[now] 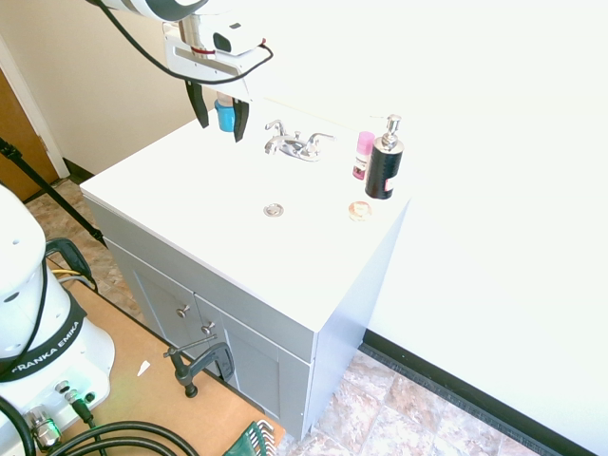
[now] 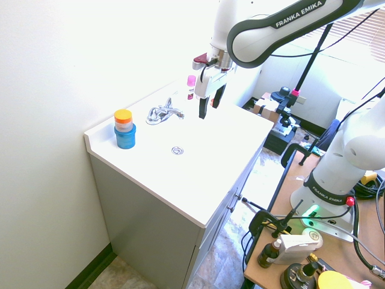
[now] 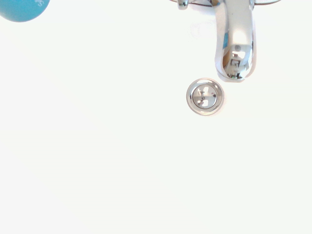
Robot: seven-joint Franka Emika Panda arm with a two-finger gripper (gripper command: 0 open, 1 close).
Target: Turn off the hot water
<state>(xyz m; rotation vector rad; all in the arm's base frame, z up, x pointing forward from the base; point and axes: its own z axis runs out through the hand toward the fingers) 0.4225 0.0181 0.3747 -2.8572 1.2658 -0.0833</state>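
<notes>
A chrome two-handled faucet stands at the back of the white sink counter. The hot water control is its left-hand lever; no water shows at the spout. My gripper hangs open above the counter, to the left of that lever and not touching it, with nothing between its fingers. In the second exterior view the gripper hovers over the basin just beyond the faucet. The wrist view looks straight down on the spout and the drain.
A blue container with an orange lid stands left of the faucet, well away from the gripper. A black soap dispenser, a pink bottle and a small round dish stand on the right. The drain lies mid-basin.
</notes>
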